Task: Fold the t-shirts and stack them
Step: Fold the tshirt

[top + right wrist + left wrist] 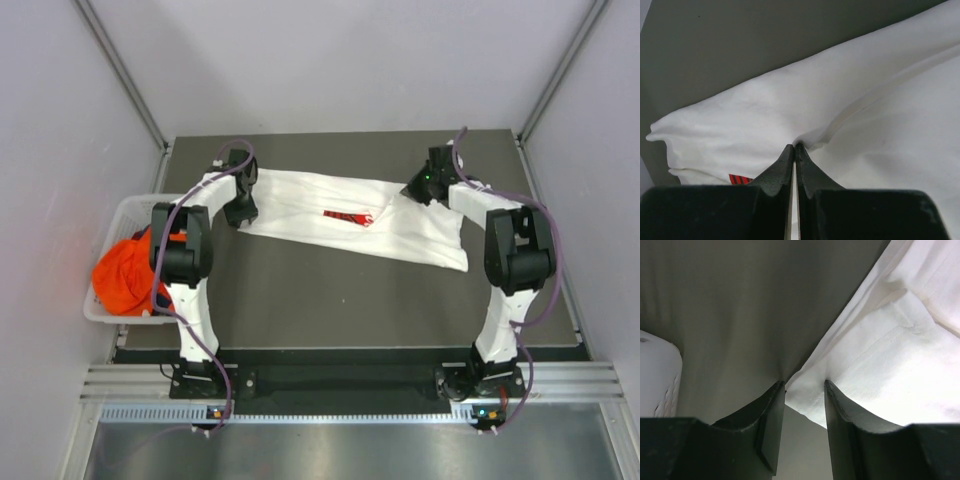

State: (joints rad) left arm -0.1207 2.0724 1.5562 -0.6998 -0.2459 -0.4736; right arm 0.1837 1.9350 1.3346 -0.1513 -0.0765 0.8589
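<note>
We see the white t-shirt point(345, 222) spread across the far half of the bench point(330, 300), a long, loosely flattened band of soft cotton running from one arm to the other. Its red rectangular print point(349, 216) faces up near the middle. The cloth is matte and lightly creased, with stitched hem lines showing in the left wrist view.

The left fingers point(241, 212) are dark, smooth wedges with curved inner faces. They stand apart at the shirt's left end, with the edge of the hem lying between their tips and the grey bench showing in the rest of the gap. We see no cloth pressed between them.

The right fingers point(794, 150) are closed tight together on the white t-shirt at its right end. A raised ridge of fabric runs straight into their tips, and folds fan away from that pinch.

At the left edge of the bench sits a white plastic lattice basket point(118, 214). The orange t-shirt point(122, 282) lies in it as a crumpled, rounded heap, bulging over the near rim.
</note>
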